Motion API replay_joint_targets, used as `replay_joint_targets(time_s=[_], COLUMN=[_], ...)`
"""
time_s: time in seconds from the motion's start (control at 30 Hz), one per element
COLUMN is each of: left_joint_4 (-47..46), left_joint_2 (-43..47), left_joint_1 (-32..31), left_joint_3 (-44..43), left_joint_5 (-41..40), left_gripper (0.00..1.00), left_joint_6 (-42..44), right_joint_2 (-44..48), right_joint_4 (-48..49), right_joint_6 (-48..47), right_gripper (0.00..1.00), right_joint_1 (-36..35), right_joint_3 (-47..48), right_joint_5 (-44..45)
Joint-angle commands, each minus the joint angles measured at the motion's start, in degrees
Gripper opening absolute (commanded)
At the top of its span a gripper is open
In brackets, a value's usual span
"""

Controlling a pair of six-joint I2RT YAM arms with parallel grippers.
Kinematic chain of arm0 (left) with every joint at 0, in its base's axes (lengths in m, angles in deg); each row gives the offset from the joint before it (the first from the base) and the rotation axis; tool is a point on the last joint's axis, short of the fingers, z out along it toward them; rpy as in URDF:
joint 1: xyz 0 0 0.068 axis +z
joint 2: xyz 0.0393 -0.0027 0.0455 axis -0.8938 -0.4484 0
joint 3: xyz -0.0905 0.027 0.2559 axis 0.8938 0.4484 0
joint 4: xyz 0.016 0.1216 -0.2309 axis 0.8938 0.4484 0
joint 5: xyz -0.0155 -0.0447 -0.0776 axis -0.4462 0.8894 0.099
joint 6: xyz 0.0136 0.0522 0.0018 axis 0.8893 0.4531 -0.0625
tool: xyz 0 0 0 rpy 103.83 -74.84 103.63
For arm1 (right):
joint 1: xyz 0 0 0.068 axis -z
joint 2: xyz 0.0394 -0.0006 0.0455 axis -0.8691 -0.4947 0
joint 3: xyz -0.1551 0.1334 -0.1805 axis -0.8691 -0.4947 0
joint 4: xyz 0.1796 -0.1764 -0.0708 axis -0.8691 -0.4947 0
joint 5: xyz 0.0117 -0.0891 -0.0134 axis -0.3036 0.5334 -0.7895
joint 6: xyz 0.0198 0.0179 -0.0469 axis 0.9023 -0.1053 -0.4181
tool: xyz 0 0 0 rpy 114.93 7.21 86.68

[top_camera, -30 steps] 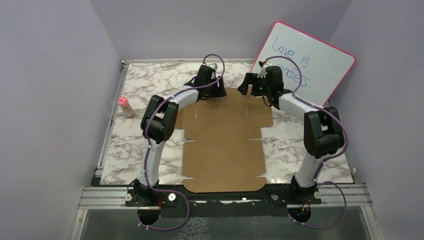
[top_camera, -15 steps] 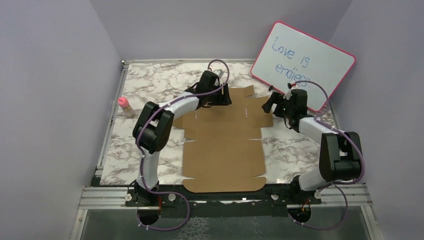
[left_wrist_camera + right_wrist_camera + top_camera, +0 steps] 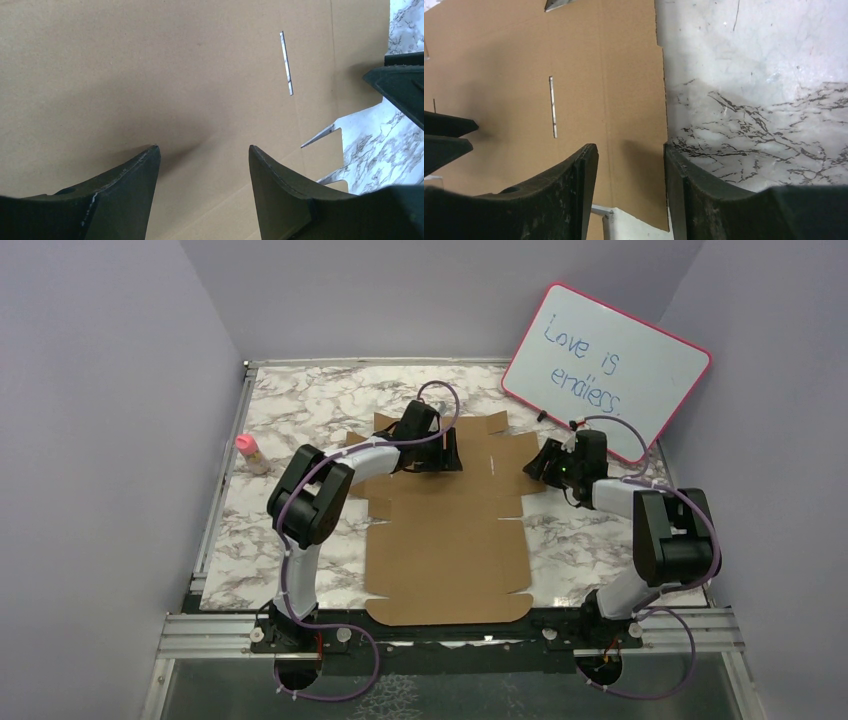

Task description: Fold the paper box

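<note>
The paper box (image 3: 445,540) lies unfolded and flat on the marble table, a brown die-cut sheet with slits and flaps. My left gripper (image 3: 440,452) hovers low over its far middle panel. In the left wrist view its fingers stand open (image 3: 202,150) above bare cardboard (image 3: 150,75), next to a slit (image 3: 286,62). My right gripper (image 3: 545,465) is at the sheet's far right flap. In the right wrist view its jaws are open (image 3: 630,147) and straddle the flap's right edge (image 3: 663,125), one finger over cardboard and the other over marble.
A pink-framed whiteboard (image 3: 610,370) leans against the back right wall. A small pink-capped bottle (image 3: 250,452) stands at the table's left edge. Purple walls close in three sides, and a metal rail (image 3: 450,635) runs along the near edge by the arm bases.
The right arm swung from the far edge down to the box's right flap, and its jaws narrowed. The left gripper moved nearer, over the far panel.
</note>
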Motion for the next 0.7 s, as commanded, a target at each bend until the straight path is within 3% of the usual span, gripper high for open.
replay_joint_targets(time_s=[0.0,0.33,0.67], left_joint_4=[-1.8,-2.5,-4.5], left_joint_2=[-1.4,-2.8,-3.8], left_joint_1=[-0.1,-0.2,-0.2], left_joint_3=[0.6,0.8,1.5], left_joint_5=[1.3,0.9,1.6], left_gripper=[0.67,0.67,0.67], left_joint_6=[-0.5,-0.9,-2.1], right_joint_2=[-1.1,5.9,9.2], right_joint_4=[1.5,-6.0,-16.6], right_joint_6=[0.4,-5.6,-12.0], right_gripper=[0.48,0.03,0.01], right_joint_1=[0.4,-0.2,-10.7], right_joint_3=[0.7,3.6,7.9], right_joint_5=[-2.9,-3.3,14.3])
